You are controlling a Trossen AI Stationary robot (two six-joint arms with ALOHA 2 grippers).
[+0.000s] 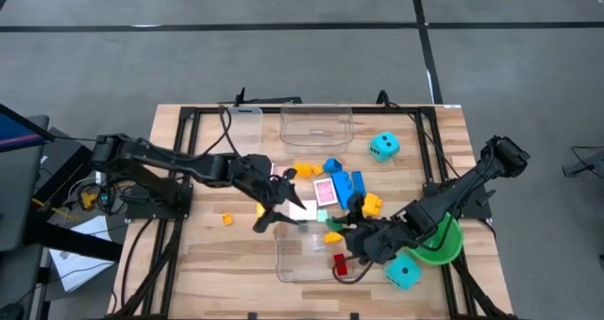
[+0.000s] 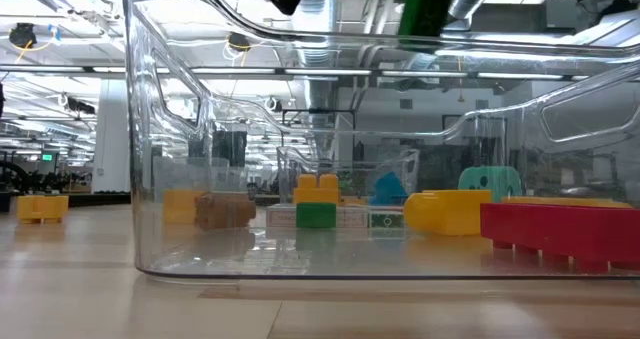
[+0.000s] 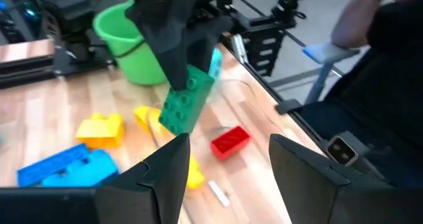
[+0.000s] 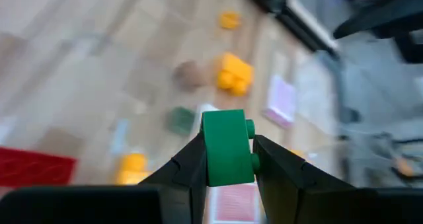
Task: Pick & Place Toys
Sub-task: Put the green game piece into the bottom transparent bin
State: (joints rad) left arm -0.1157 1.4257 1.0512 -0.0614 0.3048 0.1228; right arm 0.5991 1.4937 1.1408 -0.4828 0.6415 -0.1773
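Near clear tub (image 2: 150,179) holds a red brick (image 2: 560,229).

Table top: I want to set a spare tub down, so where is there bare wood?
Bare wood lies at the table's near left, around the lone yellow brick, and far right behind the cyan die. The middle is crowded with bricks, cards, both grippers and the near clear tub.

Two dice (image 1: 384,147) – two tubs (image 1: 316,125) (clear) – one bowl (image 1: 444,247)
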